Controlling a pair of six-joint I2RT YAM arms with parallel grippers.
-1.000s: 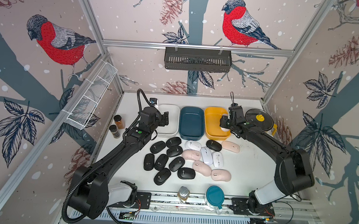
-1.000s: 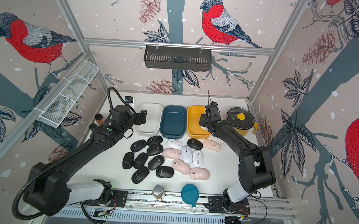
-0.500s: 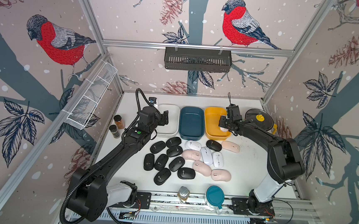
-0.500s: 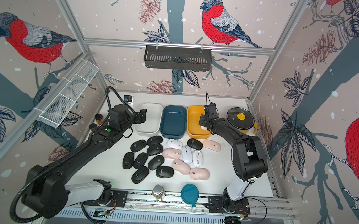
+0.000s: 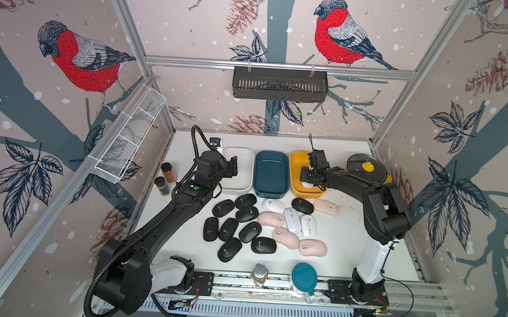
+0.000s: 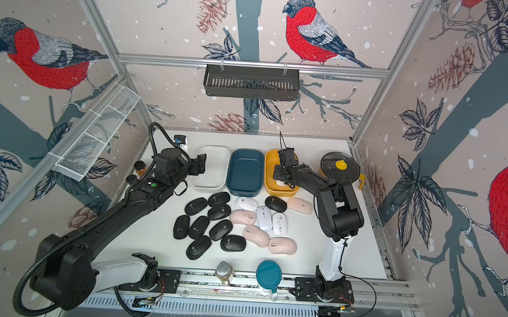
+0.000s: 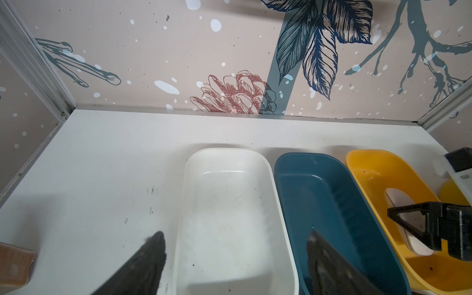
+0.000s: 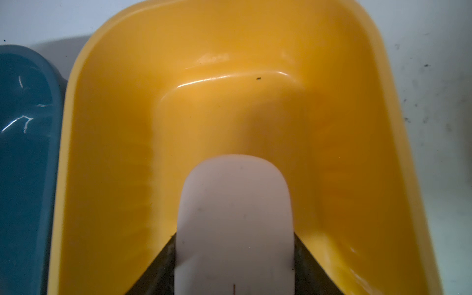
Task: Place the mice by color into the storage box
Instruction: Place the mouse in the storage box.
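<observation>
1. The right gripper [image 8: 235, 233] is squeezing a pink mouse [image 8: 235, 194] by its two long sides. In a top view they are just right of the middle of the frame, low inside the yellow box [image 5: 297, 162]. I cannot tell if the mouse touches the bottom.
2. The left gripper [image 7: 235, 235] is open and holds nothing. It hangs over the white box [image 7: 224, 194], which sits left of the blue box [image 5: 270, 174].
3. I think a mouse is light and hard, with a smooth, slippery shell. Pinching across the middle, side to side, looks best. A drop could crack it, so letting go low seems safest.
4. The other mice lie in the middle of the frame. Most of the black mice [image 5: 228, 229] are on the left. The white mice [image 5: 292, 220] and pink mice [image 5: 285, 237] are on the right. Many of them touch.
5. The table [image 5: 348, 233] is white, flat and a bit scuffed. Walls with red birds stand close around it. A teal lid [image 5: 304, 277] rests at the lower middle.
</observation>
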